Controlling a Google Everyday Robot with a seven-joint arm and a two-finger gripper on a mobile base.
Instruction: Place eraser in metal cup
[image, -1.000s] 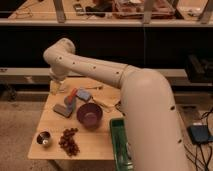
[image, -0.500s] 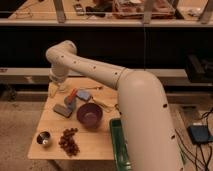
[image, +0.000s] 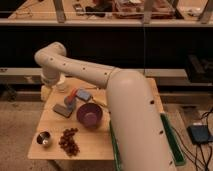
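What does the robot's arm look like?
The arm is thick, rounded and creamy white, with small dark dots along it. Its pale gripper hangs at the far left corner of the table, beside the white cup.

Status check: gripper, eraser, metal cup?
Gripper open, empty, at table back-left corner. Eraser flat, untouched, beside purple bowl. Metal cup front-left corner; nothing between them.

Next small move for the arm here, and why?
Probably bring the gripper over the eraser, ready to descend. The gripper hangs open at the far-left edge of the table beside the white cup, holding nothing, while the eraser lies flat and untouched nearer the camera; the metal cup waits at the front-left corner.
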